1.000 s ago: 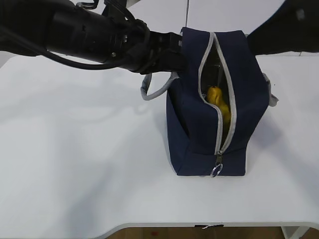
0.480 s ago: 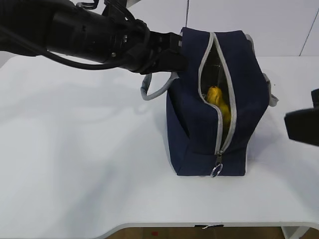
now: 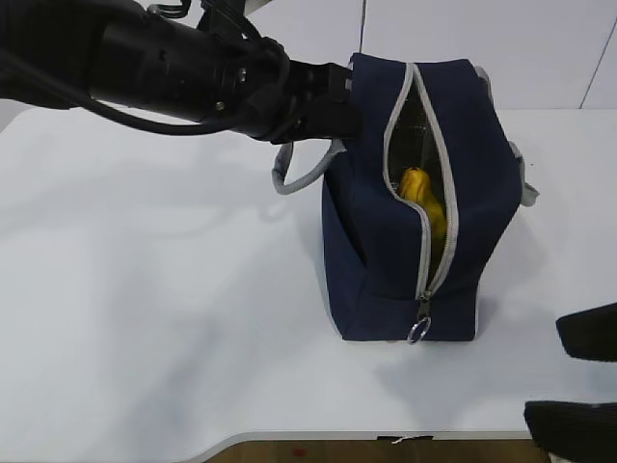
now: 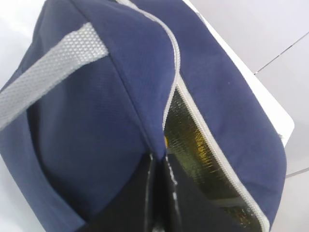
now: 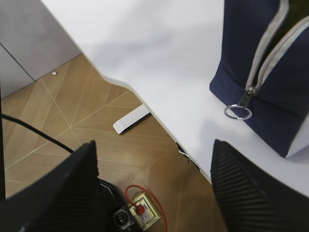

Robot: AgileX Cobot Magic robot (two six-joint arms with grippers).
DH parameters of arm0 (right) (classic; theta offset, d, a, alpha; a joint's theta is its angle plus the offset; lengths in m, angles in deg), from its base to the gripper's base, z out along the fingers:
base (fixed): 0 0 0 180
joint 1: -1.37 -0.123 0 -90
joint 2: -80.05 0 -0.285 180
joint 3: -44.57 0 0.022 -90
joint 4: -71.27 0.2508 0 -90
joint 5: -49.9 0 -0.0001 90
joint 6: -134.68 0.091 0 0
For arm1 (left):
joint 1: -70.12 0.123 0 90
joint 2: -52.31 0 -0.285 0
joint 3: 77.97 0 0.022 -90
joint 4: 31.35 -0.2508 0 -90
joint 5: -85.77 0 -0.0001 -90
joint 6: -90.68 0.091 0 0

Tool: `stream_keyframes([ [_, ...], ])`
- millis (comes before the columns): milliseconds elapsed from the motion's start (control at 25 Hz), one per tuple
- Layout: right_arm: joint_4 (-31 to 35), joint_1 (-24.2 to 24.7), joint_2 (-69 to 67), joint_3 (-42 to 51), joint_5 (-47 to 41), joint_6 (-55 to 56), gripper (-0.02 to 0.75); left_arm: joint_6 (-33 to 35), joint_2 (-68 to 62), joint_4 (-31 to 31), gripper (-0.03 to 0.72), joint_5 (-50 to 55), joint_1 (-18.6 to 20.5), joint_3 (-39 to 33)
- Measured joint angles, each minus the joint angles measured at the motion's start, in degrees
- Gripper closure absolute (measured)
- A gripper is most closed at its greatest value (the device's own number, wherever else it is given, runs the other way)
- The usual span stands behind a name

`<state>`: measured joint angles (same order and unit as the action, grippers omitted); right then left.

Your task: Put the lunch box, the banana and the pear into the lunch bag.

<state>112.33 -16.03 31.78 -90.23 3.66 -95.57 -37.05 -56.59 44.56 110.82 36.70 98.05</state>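
On the white table [image 3: 174, 318], right of centre, the lunch bag [image 3: 376, 260] stands upright with its grey zipper [image 3: 426, 241] parted along the top. The exterior view shows yellow fruit [image 3: 420, 193] inside the opening; whether it is the banana or the pear cannot be told. The lunch box is not visible in any view.

The left gripper [image 3: 337, 101] sits at the bag's far left upper edge. The left wrist view adds what the exterior view hides: its fingers [image 4: 149, 193] are pressed together, pinching a fold of navy fabric beside the zipper, with reflective lining [image 4: 193, 145] exposed in the gap. A grey handle [image 3: 294, 174] loops out below the gripper.

The right gripper [image 5: 154, 188] appears in the exterior view only as dark shapes at the near right corner. The right wrist view shows its fingers spread wide and holding nothing, positioned off the table's near edge over a wooden floor [image 5: 58, 121], well apart from the bag. That view also shows the ring pull [image 5: 237, 112] at the bag's near end.
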Motion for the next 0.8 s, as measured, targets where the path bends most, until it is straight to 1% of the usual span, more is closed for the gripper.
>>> stream_keyframes([
  [200,4.24,0.00,0.00,4.90,3.42,-9.40,0.160,0.00,0.00,0.00,0.690,0.00,0.00,0.00],
  [400,5.98,0.00,-0.13,5.20,6.66,-18.59,0.160,0.00,0.00,0.00,0.690,0.00,0.00,0.00],
  [520,6.58,0.00,-0.98,5.20,7.37,-20.10,0.160,0.00,0.00,-0.03,0.690,0.00,0.00,0.00],
  [680,11.30,0.00,-1.02,5.20,10.08,-20.83,0.160,0.00,0.00,-0.03,0.690,0.00,0.00,0.00],
  [800,13.03,0.00,-1.87,5.20,13.77,-24.52,0.160,0.00,0.00,-0.12,0.690,0.00,0.00,0.00],
])
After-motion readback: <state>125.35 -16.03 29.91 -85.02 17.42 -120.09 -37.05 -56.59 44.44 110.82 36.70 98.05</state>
